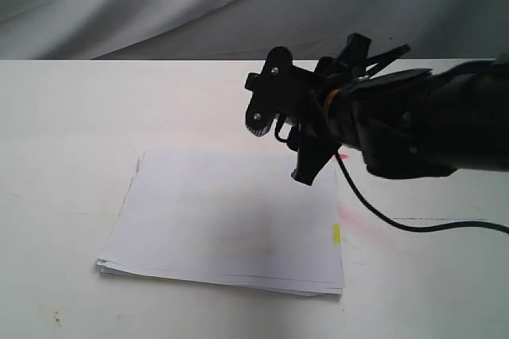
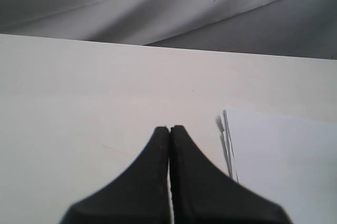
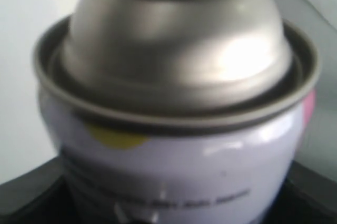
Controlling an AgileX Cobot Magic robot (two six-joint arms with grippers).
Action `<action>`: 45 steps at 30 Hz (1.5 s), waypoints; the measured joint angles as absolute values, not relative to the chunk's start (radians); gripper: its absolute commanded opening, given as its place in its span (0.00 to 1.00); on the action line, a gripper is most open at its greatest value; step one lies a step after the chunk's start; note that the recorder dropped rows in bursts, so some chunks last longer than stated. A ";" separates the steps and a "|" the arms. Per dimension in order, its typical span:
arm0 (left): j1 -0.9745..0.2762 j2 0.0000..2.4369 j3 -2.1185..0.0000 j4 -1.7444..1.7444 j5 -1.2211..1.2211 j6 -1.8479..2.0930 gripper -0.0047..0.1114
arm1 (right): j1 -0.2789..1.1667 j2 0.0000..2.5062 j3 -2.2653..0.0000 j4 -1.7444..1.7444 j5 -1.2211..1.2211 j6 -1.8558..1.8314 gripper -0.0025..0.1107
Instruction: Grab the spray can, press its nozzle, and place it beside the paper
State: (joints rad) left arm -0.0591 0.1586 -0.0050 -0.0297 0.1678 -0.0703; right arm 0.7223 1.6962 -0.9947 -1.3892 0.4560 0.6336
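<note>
The spray can (image 3: pixel 179 161) fills the right wrist view, showing a silver domed top (image 3: pixel 174 40), a white label with dark print and a yellow spot. Its nozzle is cut off by the frame edge. Dark fingers (image 3: pixel 31 195) flank the can on both sides, so my right gripper (image 1: pixel 298 128) is shut on it. In the exterior view that gripper hangs above the far right corner of the paper (image 1: pixel 227 224), and the arm hides the can. The paper is a white stack with a yellow tab (image 1: pixel 336 234). My left gripper (image 2: pixel 169 128) is shut and empty, held well above the table.
A white table (image 1: pixel 64 156) carries the paper, with a grey cloth backdrop (image 1: pixel 159 5) behind it. A black cable (image 1: pixel 382 216) trails from the right arm across the table. A faint pink smear (image 1: pixel 350 216) lies to the right of the paper.
</note>
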 measured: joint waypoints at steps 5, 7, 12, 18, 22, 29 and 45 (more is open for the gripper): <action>-0.059 0.159 -0.005 -0.030 0.168 -0.070 0.04 | 0.786 1.794 -0.995 -1.570 0.584 0.709 0.02; -0.059 0.159 -0.005 -0.030 0.168 -0.070 0.04 | 0.806 1.824 -0.995 -1.606 0.602 0.734 0.02; -0.059 0.159 -0.005 -0.030 0.168 -0.070 0.04 | 0.816 1.850 -0.995 -1.674 0.624 0.776 0.02; -0.059 0.159 -0.005 -0.030 0.168 -0.070 0.04 | 0.816 1.850 -0.995 -1.681 0.630 0.780 0.02; -0.059 0.159 -0.005 -0.017 0.168 -0.070 0.04 | 0.816 1.850 -0.995 -1.681 0.630 0.782 0.02; -0.059 0.159 -0.005 0.118 0.168 -0.067 0.04 | 0.816 1.850 -0.995 -1.681 0.630 0.784 0.02; -0.059 0.159 -0.005 0.032 0.100 -0.091 0.04 | 0.816 1.850 -0.995 -1.681 0.630 0.784 0.02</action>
State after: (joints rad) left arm -0.0591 0.1586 -0.0050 0.0319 0.1004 -0.0906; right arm 0.8163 1.8500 -0.9947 -1.6806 0.6304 0.7841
